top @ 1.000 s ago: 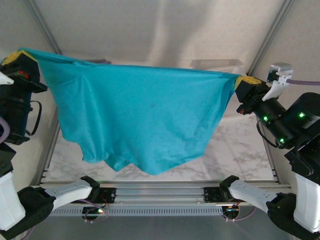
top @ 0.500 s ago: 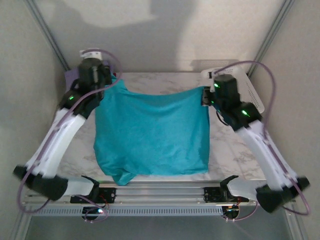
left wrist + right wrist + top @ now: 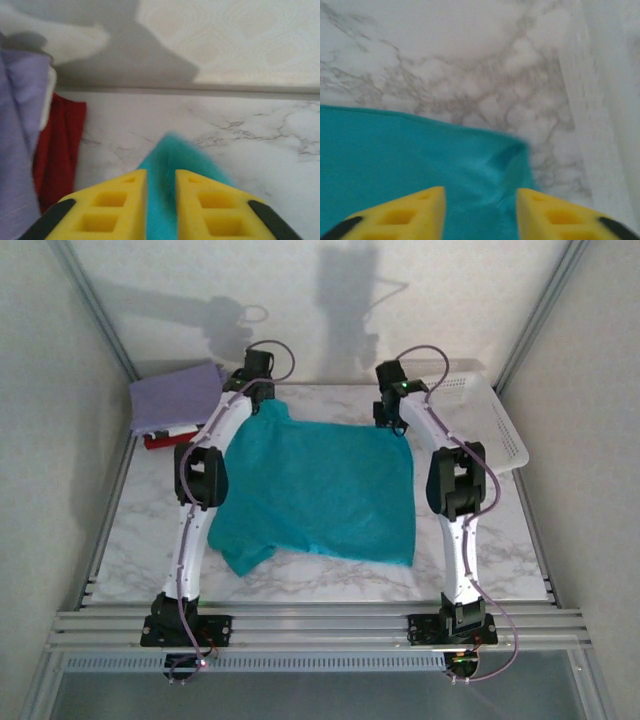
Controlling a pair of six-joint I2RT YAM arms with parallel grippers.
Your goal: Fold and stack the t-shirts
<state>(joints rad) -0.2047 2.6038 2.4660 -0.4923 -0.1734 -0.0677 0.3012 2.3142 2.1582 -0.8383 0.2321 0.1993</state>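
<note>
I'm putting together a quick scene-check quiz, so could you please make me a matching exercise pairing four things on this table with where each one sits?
Things:
1. teal t-shirt
2. lavender shirt
3. red shirt
4. white basket

Places:
A. far right corner of the table
B. spread out in the middle
C. top of the folded pile, far left
D. low in that pile, an edge peeking out

Pairs: 1-B, 2-C, 3-D, 4-A
</note>
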